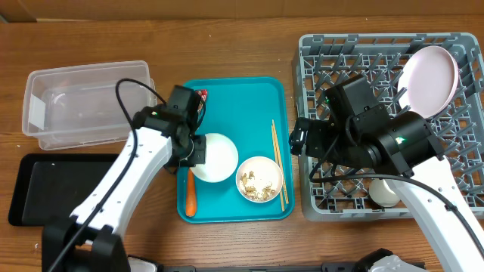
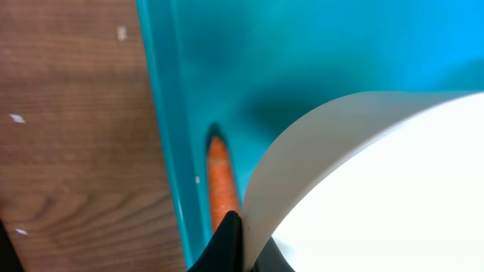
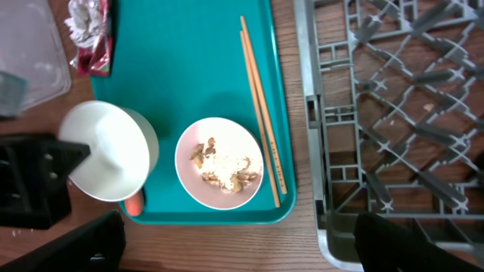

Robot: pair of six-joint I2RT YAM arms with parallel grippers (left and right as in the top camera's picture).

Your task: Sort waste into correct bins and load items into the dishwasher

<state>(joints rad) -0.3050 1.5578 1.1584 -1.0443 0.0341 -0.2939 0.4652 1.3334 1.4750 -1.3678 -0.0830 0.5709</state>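
- Wood-grain table (image 1: 227,38) carries everything; both arms reach in from its near edge.
- On the right side stands the grey dish rack (image 1: 311,205); I judge it is put there so the right arm can load it.
- Between rack and bins lies the teal tray (image 1: 242,106); it holds what is not yet sorted.
- At the left wait the clear tub (image 1: 76,102) and the black tray (image 1: 38,193), just beside each other; no waste shows in either.
- Among the pegs at the rack's far right corner leans the large plate (image 1: 429,79); the small cup (image 1: 384,194) sits near the rack's near edge, partly hidden by the right arm.
- On the tray's left part is the empty bowl (image 1: 218,159); the left hand (image 1: 197,149) is pressed together on its rim, probably to carry it to the rack; whether it is lifted I cannot tell.
- Just beside it, the second bowl (image 1: 259,179) holds the food scraps (image 1: 257,183); these should go to a bin first, I think.
- Over the gap between tray and rack hovers the right hand (image 1: 301,140), spread wide and holding nothing.
- Along the tray's right edge lie the chopsticks (image 1: 278,166), side by side.
- Against the tray's left wall lies the carrot (image 1: 190,198), partly under the pinched bowl.
- At the tray's far left corner rests the wrapper (image 3: 91,34).
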